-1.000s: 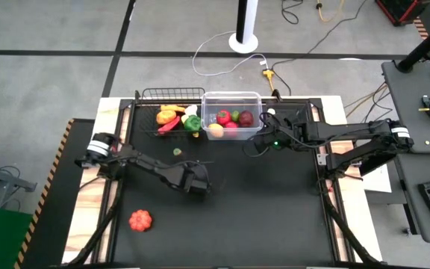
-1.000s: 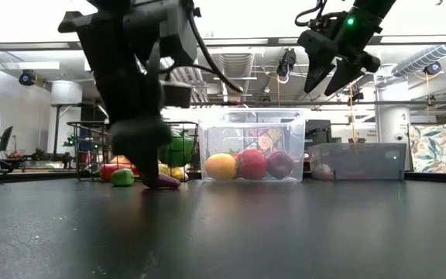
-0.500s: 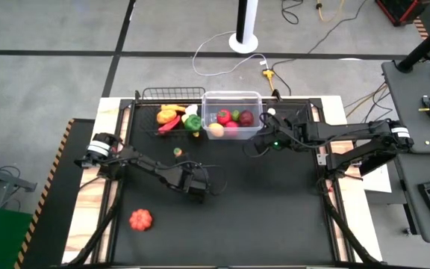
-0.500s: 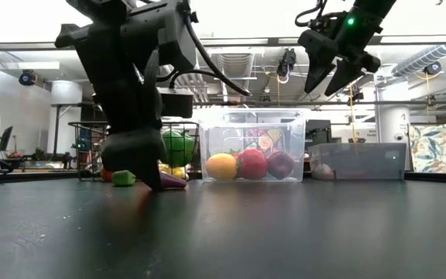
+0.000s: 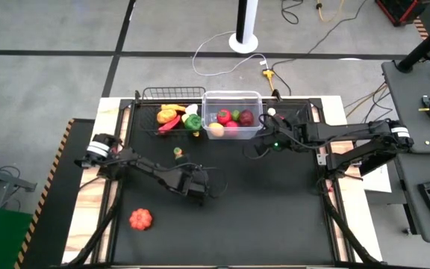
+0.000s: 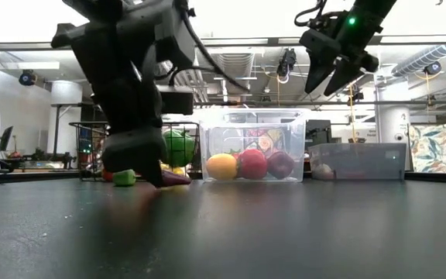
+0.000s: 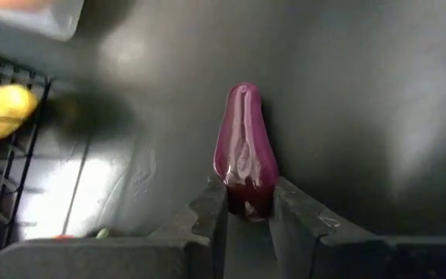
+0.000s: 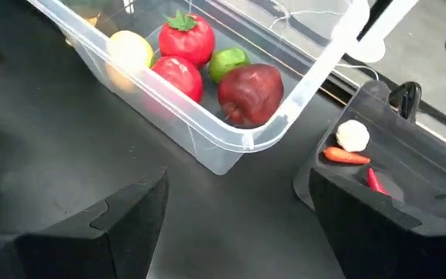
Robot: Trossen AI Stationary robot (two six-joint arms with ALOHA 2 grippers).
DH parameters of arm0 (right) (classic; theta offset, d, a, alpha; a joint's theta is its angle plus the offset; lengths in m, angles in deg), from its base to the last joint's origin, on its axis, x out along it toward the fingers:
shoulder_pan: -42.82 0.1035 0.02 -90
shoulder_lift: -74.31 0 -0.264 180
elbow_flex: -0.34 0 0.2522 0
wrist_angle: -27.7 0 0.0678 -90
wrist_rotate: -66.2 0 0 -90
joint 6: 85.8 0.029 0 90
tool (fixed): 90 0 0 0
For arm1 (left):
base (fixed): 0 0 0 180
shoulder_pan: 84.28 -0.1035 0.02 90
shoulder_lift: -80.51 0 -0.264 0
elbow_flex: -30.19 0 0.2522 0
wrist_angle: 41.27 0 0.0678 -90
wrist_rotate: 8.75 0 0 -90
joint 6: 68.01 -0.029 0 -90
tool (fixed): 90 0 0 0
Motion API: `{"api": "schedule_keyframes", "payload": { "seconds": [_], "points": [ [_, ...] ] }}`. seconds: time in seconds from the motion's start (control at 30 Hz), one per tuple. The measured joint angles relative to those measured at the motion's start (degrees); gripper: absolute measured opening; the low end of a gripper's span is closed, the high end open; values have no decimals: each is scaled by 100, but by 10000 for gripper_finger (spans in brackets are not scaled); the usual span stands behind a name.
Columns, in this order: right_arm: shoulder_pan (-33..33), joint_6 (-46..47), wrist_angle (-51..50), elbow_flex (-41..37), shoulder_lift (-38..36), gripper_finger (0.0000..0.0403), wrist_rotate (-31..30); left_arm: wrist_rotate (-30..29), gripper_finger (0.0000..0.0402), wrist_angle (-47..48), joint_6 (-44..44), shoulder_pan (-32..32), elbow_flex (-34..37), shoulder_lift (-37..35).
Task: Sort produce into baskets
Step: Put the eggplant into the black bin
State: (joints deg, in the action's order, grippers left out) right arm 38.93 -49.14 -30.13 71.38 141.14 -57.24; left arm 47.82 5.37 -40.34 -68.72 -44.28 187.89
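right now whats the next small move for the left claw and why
Probably lift straight up. The left claw is shut on the purple eggplant, which lies low at the black table, short of the wire basket. The right claw hangs open just right of the clear bin.

The left arm reaches from the table's left edge toward its middle, bent low; the left gripper (image 7: 248, 213) is down at the tabletop, its two fingers closed on something pinched between them; the right arm stretches in from the right side; the right gripper (image 6: 333, 74) hangs raised, fingers spread apart
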Motion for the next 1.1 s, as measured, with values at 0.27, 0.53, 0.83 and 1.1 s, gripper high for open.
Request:
{"api": "schedule_keyframes", "payload": {
  "seconds": [0.27,0.53,0.83,1.1],
  "points": [
    [338,-795,1050,-263,0,302,-2,-313,57,-633,-1,345,0,-291],
    [1034,-2663,4302,-1263,0,302,663,-1006,58,-1235,-84,706,-2,-610],
    [1388,-3866,8451,-2677,2,302,2781,-1710,58,-2492,-923,1130,52,-992],
    [1658,-4359,9076,-2734,2,293,2958,-1454,57,-4688,-2579,1187,85,-1074]
  ]
}}
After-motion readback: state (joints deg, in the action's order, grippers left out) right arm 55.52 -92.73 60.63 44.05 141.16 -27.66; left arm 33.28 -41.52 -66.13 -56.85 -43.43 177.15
